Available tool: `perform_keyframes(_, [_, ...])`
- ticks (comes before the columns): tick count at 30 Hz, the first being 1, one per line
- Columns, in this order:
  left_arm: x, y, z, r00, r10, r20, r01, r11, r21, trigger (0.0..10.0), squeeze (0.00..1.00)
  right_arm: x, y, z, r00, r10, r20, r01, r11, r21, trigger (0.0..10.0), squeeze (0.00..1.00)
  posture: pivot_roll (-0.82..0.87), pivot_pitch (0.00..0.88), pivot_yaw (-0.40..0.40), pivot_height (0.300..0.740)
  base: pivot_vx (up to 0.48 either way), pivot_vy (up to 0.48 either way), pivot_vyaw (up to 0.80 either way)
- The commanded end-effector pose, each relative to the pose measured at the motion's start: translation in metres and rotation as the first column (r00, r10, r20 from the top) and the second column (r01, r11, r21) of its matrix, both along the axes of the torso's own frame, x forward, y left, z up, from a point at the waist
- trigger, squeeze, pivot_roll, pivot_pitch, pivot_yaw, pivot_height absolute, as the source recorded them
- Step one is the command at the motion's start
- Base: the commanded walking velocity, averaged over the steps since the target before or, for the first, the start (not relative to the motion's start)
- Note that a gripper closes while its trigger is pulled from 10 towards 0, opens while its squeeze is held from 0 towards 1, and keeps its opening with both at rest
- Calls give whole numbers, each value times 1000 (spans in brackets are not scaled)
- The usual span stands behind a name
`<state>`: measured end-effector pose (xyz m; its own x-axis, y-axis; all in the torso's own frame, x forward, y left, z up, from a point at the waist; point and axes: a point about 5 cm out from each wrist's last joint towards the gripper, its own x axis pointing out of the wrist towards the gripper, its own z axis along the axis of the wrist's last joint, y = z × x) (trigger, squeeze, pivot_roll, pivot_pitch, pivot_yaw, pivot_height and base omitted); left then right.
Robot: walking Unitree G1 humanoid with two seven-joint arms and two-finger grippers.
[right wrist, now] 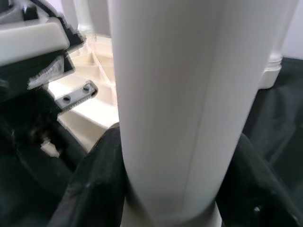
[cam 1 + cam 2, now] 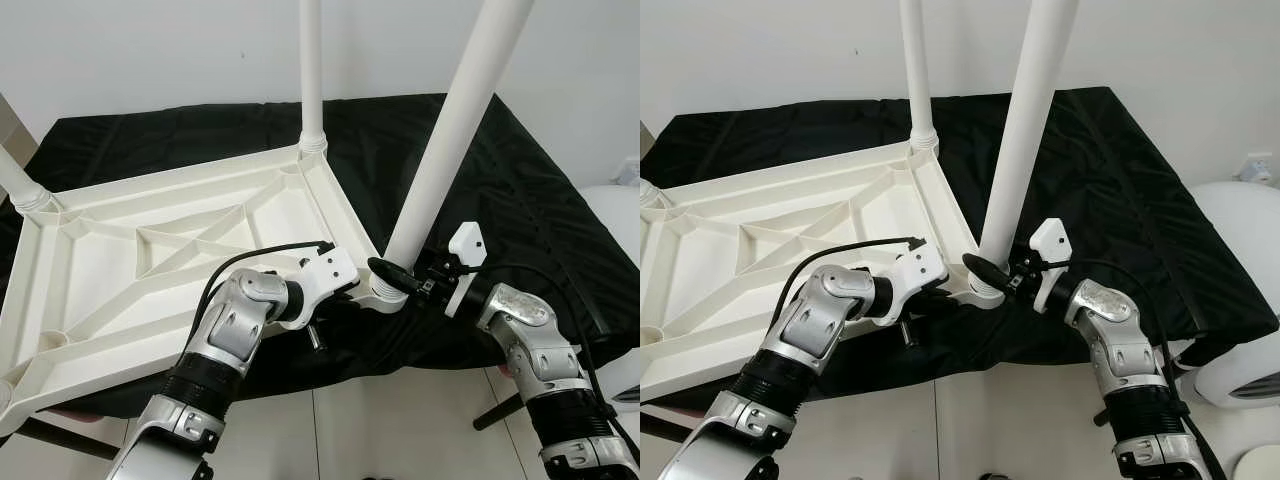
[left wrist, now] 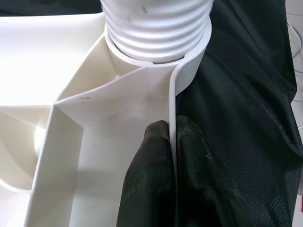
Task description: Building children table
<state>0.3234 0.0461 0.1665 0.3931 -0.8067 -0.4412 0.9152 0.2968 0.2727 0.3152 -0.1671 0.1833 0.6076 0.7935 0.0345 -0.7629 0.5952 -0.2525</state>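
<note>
no readable text, no labels, no brand marks, no numbers on any surface

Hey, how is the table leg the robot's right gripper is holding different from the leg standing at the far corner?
The near leg leans to the right, while the far leg stands upright. The near leg looks thicker, being closer to the camera; the far leg looks slimmer. The right gripper clasps the near leg at its base, and nothing touches the far leg. Both are white, round and seated in corner sockets of the upturned tabletop.
</note>
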Motion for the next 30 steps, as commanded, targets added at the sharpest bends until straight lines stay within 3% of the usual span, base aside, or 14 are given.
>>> perform_keyframes(1, [9, 8, 0, 981, 177, 79, -174, 984, -38, 10000, 0, -1, -7, -17, 996, -24, -82, 20, 999, -48, 10000, 0, -131, 148, 81, 740, 0, 0, 0])
perform_keyframes(13, [8, 7, 0, 982, 175, 76, -172, 984, -40, 10000, 0, -1, -4, -23, 994, -12, -105, 5, 998, -66, 10000, 0, -132, 152, 82, 740, 0, 0, 0])
perform_keyframes(30, [7, 8, 0, 980, 183, 73, -180, 982, -49, 10000, 0, -8, 6, -31, 991, -82, -103, 83, 997, 4, 10000, 0, -132, 160, 82, 740, 0, 0, 0])
